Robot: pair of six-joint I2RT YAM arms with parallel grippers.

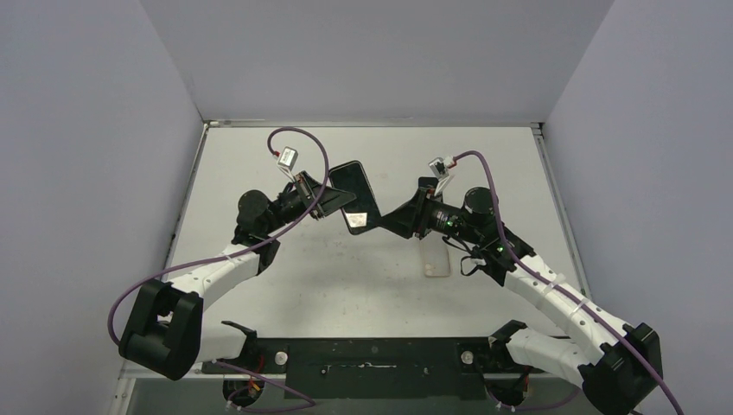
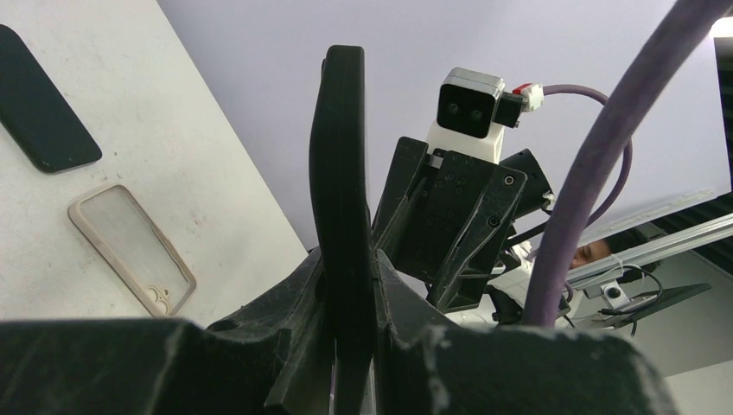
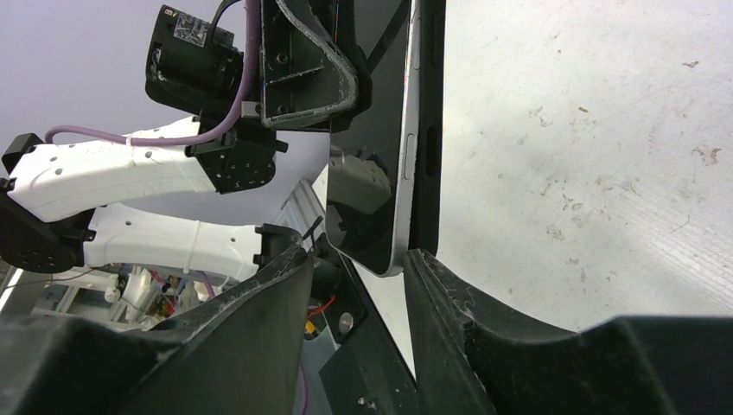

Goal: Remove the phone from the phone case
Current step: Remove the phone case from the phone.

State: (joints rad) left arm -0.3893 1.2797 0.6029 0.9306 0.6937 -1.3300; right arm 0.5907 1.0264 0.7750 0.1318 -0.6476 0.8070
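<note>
The black phone in its black case [image 1: 353, 188] is held up above the table middle. My left gripper [image 1: 333, 201] is shut on it; in the left wrist view the case [image 2: 339, 156] stands edge-on between the fingers, gripper [image 2: 347, 268]. In the right wrist view the phone's silver edge [image 3: 404, 164] and dark screen show beside the black case [image 3: 430, 121]. My right gripper [image 1: 394, 218] is open, and the phone's lower corner sits at its mouth, gripper [image 3: 361, 259]. Its right finger [image 3: 441, 285] is at the case's end.
A clear beige-rimmed case [image 1: 436, 259] lies flat on the table under the right arm; it also shows in the left wrist view [image 2: 131, 248]. A second black phone [image 2: 39, 102] lies flat beyond it. The table [image 1: 346, 285] has walls on three sides.
</note>
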